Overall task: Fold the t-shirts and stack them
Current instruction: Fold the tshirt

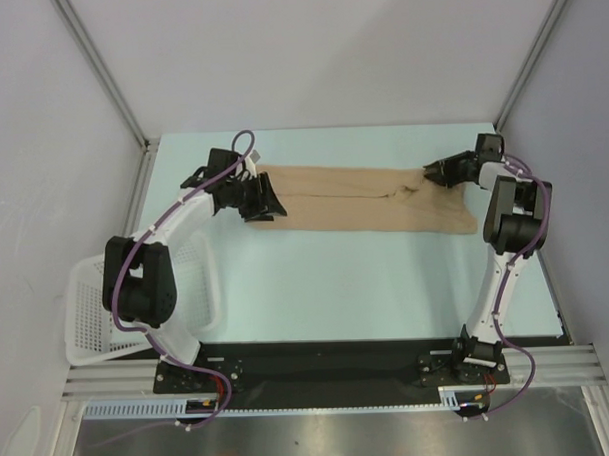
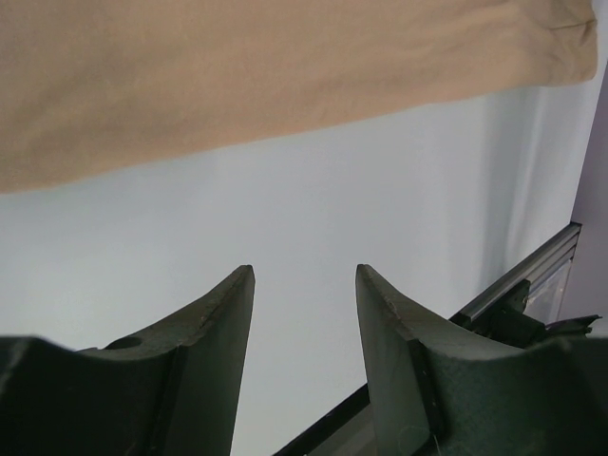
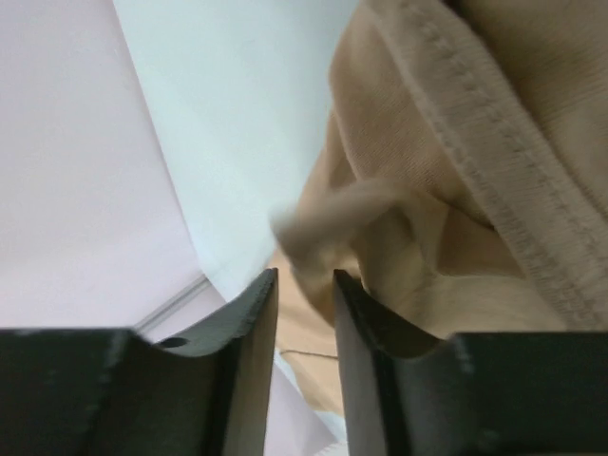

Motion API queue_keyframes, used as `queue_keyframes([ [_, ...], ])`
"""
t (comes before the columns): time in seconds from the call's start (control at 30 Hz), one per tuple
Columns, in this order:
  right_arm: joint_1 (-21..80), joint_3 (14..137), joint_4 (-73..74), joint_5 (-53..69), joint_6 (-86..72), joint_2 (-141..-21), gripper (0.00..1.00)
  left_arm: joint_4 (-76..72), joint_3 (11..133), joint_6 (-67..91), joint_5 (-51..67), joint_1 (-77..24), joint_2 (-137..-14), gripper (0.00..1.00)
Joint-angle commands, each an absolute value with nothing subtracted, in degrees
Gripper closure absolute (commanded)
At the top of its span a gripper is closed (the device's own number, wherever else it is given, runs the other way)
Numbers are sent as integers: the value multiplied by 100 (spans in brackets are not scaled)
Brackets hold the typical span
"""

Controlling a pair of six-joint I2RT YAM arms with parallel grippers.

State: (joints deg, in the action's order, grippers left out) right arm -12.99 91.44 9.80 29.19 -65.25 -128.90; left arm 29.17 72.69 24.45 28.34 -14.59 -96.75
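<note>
Pair of trousers (image 1: 359, 201), limp and light, wants pinching at its ends; my left claw (image 2: 304, 277) gapes empty, my right claw (image 3: 305, 277) is narrowed at the cloth, hold unclear.

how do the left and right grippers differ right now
The left gripper holds its jaws wide apart over bare table; the right gripper holds them nearly together. The pair of trousers lies clear of the left gripper's tips but bunches at the right gripper's; grip unconfirmed. Both are dark, one at each end of the trousers.
</note>
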Motion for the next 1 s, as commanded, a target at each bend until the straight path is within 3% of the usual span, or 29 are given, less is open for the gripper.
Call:
queue_keyframes([
  [0.0, -1336, 9614, 1308, 2980, -6118, -12929, 62, 2725, 7207, 2461, 3041, -1406, -9519, 47],
  [0.13, -1494, 10711, 2362, 2603, -5153, -13139, 46, 2707, 7207, 2496, 3085, -1415, -9501, 47],
  [0.27, -1529, 11960, 3777, 2049, -3678, -13245, 37, 2681, 7163, 2505, 3085, -1415, -9457, 47],
  [0.43, -1424, 11507, 4078, 1968, -3103, -12859, 35, 2602, 7084, 2540, 3129, -1406, -9457, 46],
  [0.5, -1415, 11286, 3929, 2126, -2998, -12867, 37, 2584, 7119, 2549, 3155, -1415, -9501, 46],
  [0.6, -1424, 11250, 4087, 2276, -2971, -13051, 57, 2636, 7233, 2549, 3225, -1415, -9571, 47],
  [0.83, -1371, 11232, 3929, 2294, -2996, -13341, 82, 2760, 7286, 2444, 3234, -1415, -9563, 47],
  [0.97, -1415, 11338, 3946, 2022, -3024, -13508, 84, 2856, 7260, 2391, 3190, -1406, -9527, 46],
])
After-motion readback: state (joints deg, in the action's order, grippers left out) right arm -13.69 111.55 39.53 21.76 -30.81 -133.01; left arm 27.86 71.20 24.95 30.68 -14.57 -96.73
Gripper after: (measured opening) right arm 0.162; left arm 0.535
